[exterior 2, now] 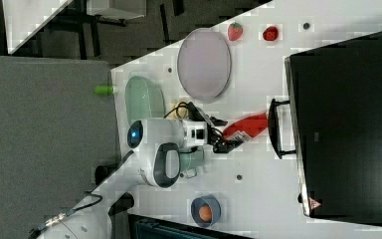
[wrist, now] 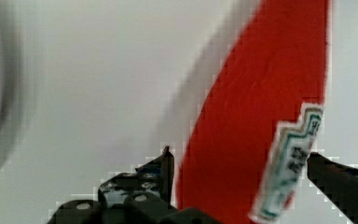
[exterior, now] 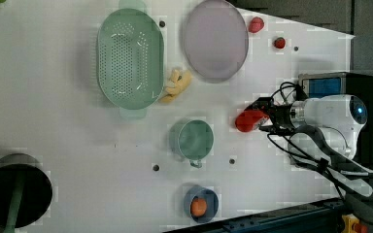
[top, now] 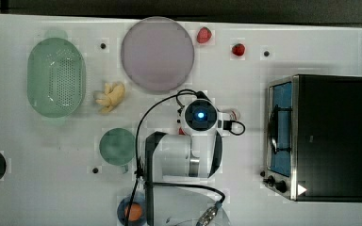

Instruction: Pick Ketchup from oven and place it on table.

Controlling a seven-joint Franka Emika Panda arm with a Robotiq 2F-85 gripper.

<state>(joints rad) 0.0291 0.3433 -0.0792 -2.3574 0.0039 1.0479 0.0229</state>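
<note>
**Spotter:** Between the oven (exterior 2: 345, 124) and the green mug (exterior: 194, 139), your Ketchup (exterior 2: 246, 126) is already out on the table (exterior: 53, 121). In the right view it lies just to the left of the oven's handle (exterior 2: 277, 128), not inside.

**Operator:** Is the pincer clamped on it?

**Spotter:** Not by the wrist view. The gripper (wrist: 240, 179) has one finger on each side of the red bottle, and I see a sliver of white between the bottle and the finger beside the label. I'd call the fingers apart, straddling the bottle, so you're at the release step of the placing.

**Operator:** What does the next move want?

**Spotter:** My judgement: pull straight back, away from the bottle, without dragging a finger across it. It looks to be tilted or lying on its side, so a nudge could roll it. I can't tell from these views whether it rests fully on the surface.

**Operator:** And the room around it?

**Spotter:** You have bare white table near the bottle. In the left view the purple plate (exterior: 215, 40) is far up, the green colander (exterior: 130, 59) is well to the left, and the blue bowl (exterior: 201, 204) with an orange thing in it sits low. Two strawberries (top: 204, 35) lie well apart from your path.
</note>
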